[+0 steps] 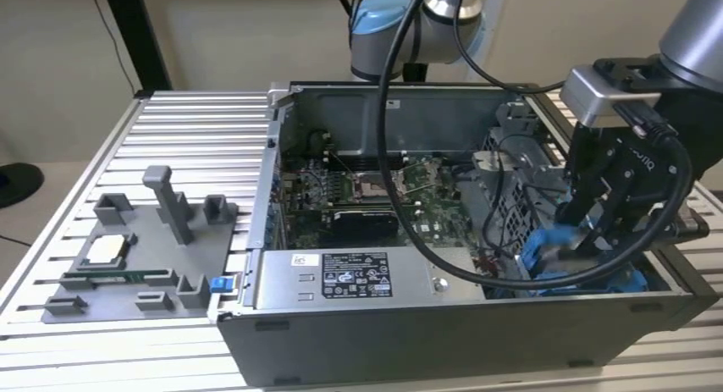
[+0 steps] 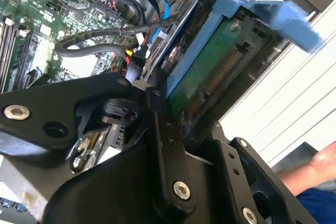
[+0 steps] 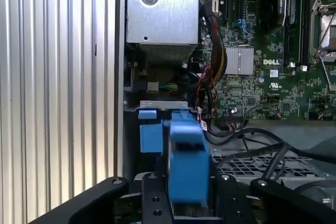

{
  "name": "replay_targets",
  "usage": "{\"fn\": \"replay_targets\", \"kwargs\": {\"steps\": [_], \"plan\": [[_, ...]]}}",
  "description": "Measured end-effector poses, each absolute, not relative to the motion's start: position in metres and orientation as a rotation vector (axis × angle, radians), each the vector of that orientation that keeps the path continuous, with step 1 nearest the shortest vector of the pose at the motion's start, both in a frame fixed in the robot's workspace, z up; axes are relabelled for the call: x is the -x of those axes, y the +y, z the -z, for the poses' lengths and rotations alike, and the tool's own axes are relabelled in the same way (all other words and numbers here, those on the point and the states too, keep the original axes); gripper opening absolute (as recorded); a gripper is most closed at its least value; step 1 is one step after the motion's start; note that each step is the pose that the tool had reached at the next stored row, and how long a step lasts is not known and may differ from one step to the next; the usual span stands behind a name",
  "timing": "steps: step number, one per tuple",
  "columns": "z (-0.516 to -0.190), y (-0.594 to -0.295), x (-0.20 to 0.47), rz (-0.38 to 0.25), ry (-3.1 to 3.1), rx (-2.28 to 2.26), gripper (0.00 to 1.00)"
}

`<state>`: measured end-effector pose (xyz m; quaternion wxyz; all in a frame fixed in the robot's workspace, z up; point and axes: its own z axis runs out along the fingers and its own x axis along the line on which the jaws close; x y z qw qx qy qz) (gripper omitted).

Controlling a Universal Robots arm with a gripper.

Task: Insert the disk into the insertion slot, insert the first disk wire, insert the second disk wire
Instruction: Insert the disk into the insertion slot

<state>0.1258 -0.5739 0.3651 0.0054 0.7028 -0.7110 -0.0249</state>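
The disk (image 1: 554,246), in its bright blue carrier, hangs tilted over the right front corner of the open computer case. Its blue frame (image 3: 186,156) shows in both wrist views, its green circuit board only in the second. My gripper (image 1: 582,240) reaches down into the case and is shut on the disk, with black fingers (image 2: 157,108) pressed on its sides. The insertion slot (image 3: 150,135), a grey bay with blue rails, lies just beyond the disk's leading end. Black and blue cables (image 2: 160,3) run beside the bay; I cannot tell which are the disk wires.
A grey labelled power-supply box (image 1: 350,278) sits along the case's front wall. The motherboard (image 1: 373,189) fills the case floor, next to a perforated cage (image 3: 252,163). A grey fixture (image 1: 135,256) stands on the slatted table at the exterior view's left. A person's hand (image 2: 325,163) is nearby.
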Motion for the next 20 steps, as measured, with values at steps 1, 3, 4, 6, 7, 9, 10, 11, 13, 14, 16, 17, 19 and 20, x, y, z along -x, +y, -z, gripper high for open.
{"fn": "replay_targets", "kwargs": {"steps": [1, 3, 4, 6, 7, 9, 10, 11, 13, 14, 16, 17, 19, 20], "plan": [[-0.3652, -0.5739, -0.1258, 0.078, -2.226, -2.200, 1.00], [-0.3652, -0.5739, -0.1257, 0.078, -2.226, -2.200, 1.00], [-0.3652, -0.5739, -0.1257, 0.078, -2.226, -2.200, 1.00], [-0.3653, -0.5739, -0.1257, 0.078, -2.226, -2.200, 1.00], [-0.3653, -0.5739, -0.1258, 0.078, -2.226, -2.200, 1.00], [-0.3663, -0.5739, -0.1258, 0.078, -2.226, -2.200, 1.00], [-0.3671, -0.5739, -0.1257, 0.078, -2.226, -2.200, 1.00], [-0.3680, -0.5739, -0.1257, 0.078, -2.226, -2.200, 1.00], [-0.3703, -0.5739, -0.1257, 0.079, -2.226, -2.201, 1.00], [-0.3716, -0.5739, -0.1257, 0.079, -2.226, -2.201, 1.00], [-0.3725, -0.5739, -0.1257, 0.079, -2.226, -2.201, 1.00], [-0.3725, -0.5739, -0.1257, 0.079, -2.226, -2.201, 1.00], [-0.3725, -0.5739, -0.1257, 0.079, -2.226, -2.201, 1.00], [-0.3726, -0.5739, -0.1257, 0.079, -2.226, -2.201, 1.00]]}}
